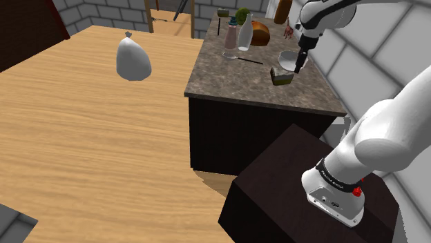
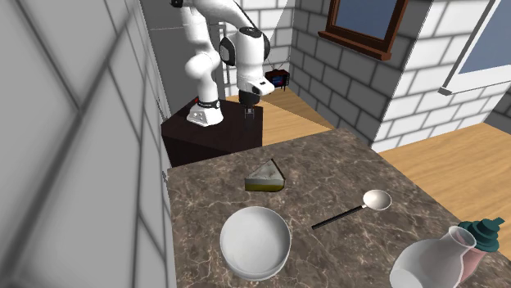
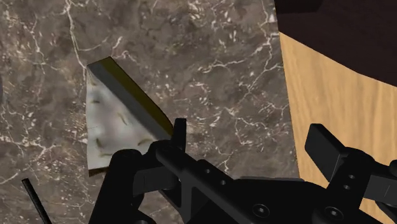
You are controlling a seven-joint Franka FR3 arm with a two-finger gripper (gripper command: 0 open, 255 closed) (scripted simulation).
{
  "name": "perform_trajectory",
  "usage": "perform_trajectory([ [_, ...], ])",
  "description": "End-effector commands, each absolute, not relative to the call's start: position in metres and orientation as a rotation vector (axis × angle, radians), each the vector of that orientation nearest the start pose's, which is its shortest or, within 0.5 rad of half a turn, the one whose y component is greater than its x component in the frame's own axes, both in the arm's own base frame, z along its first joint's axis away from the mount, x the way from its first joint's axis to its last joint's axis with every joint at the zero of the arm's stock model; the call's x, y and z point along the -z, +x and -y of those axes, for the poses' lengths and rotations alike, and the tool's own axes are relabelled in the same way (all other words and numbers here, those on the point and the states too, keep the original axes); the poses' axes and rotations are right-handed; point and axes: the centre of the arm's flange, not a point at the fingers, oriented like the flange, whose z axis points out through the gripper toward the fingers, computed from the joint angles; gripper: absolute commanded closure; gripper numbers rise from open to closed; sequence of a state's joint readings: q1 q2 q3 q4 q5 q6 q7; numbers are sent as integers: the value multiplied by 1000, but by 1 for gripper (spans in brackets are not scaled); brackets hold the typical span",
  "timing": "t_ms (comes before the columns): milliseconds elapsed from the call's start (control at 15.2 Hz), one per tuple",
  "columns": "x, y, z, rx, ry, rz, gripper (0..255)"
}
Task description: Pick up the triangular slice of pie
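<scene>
pickup not yet made | tool (image 3: 251,137) hovering spread, gripping nothing | pie slice (image 3: 111,121) lying on desk (image 3: 210,51) just below tool, sideways of its gap | remaining: centring, closing, lifting

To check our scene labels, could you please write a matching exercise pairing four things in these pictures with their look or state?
Things:
1. pie slice
2. bowl
3. spoon
4. gripper

Descriptions:
A. fingers apart, holding nothing
B. round and white
C. thin dark handle, pale head
D. triangular, pale top, olive side

Pairs: 1-D, 2-B, 3-C, 4-A
</scene>
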State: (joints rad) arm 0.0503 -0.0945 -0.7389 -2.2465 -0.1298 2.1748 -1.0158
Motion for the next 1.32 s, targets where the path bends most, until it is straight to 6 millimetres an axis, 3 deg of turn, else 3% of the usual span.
perform_trajectory([
  [0,-381,399,352,-37,-3094,677,0],
  [726,-304,471,453,26,-3015,872,0],
  [1254,-263,472,454,27,-3014,874,0],
])
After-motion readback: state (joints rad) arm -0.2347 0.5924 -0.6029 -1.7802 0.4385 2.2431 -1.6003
